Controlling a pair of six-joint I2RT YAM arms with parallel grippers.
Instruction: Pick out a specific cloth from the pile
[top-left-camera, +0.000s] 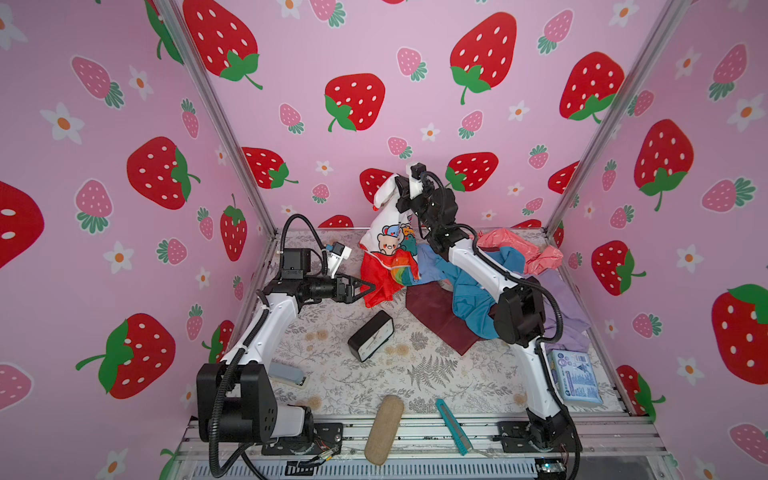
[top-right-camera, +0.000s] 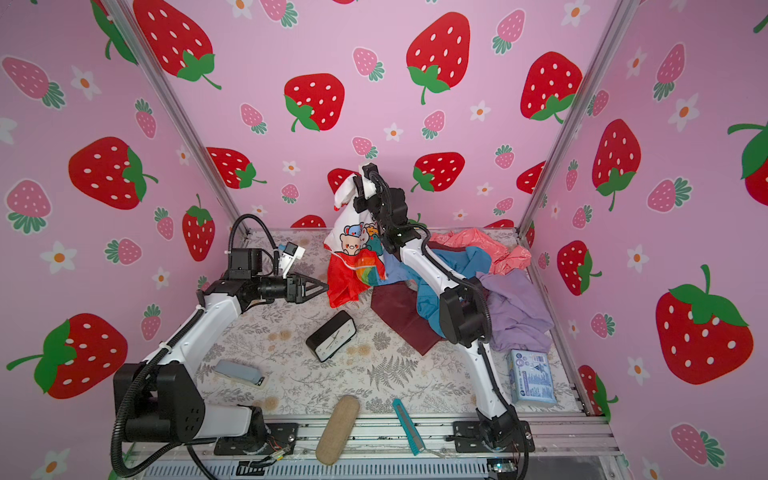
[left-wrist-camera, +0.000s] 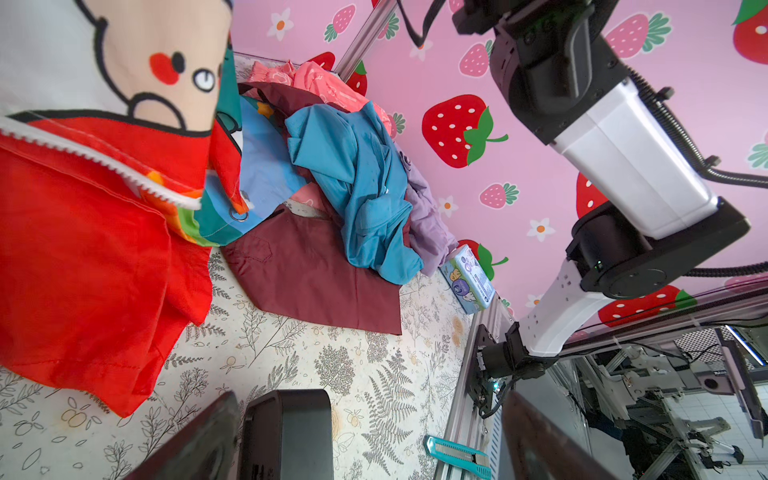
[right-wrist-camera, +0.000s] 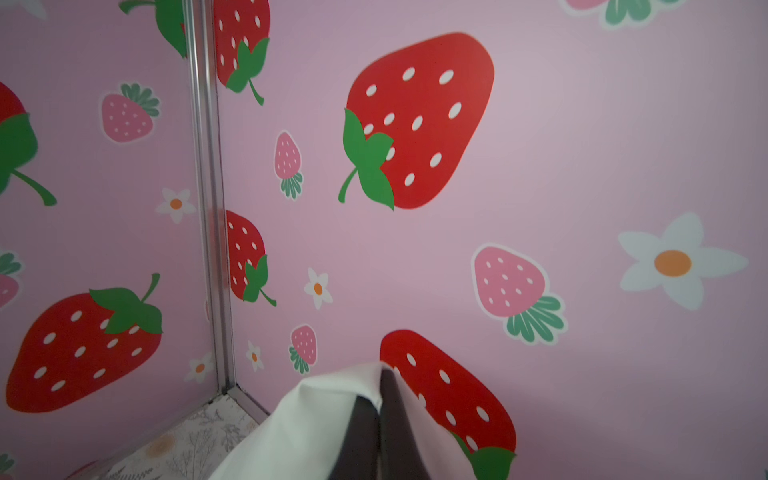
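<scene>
By strawberry walls (top-left-camera: 415, 50): pile (top-left-camera: 467, 297) on seemingly fabric tabletop (top-left-camera: 415, 376).

both top views: high up at the front, angled down and back over the whole table (top-left-camera: 436, 374); near-identical, small sideways offset; left wrist cam: low, close, looks across the table at the pile (left-wrist-camera: 361, 183) and right arm (left-wrist-camera: 623, 166), cloth (left-wrist-camera: 83, 270) right at the lens; right wrist cam: raised, faces the back wall (right-wrist-camera: 582, 166) and corner post (right-wrist-camera: 208, 208); wall shared with top views
</scene>
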